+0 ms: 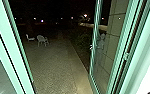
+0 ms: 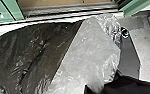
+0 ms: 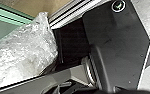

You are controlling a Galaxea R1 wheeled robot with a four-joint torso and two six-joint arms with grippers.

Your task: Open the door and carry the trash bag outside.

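1. Your doorway is open: the glass door leaf (image 1: pixel 102 62) stands swung out over the yard, and paving (image 1: pixel 53 72) lies beyond the left door frame (image 1: pixel 19 50).
2. Your trash bag (image 2: pixel 33 55) is in front of the robot, close to the metal sill (image 2: pixel 66 11). Its dark body runs into clear plastic (image 2: pixel 83 47), which overlaps your view of the base plate (image 2: pixel 128 57).
3. You cannot tell from here how far open the left end effector or the right end effector is, or whether either has hold of the bag. Check the grip before you trust it; a loose one could drop the load in the doorway.
4. The bag looks bulky and thin-skinned. If you drive with it hanging low, it could drag on the sill, snag and tear.
5. The loose clear plastic could get caught under the base or against the jointed bar (image 3: pixel 38 78).
6. You have frame on both sides, so a skewed approach could squeeze the bag or scrape an arm. If the leaf swings back, it could strike you midway.
7. Outside is dim. A pale shape (image 1: pixel 101 41) shows at the door glass, perhaps a person; go slowly, and mind the chairs (image 1: pixel 43 40) further out.
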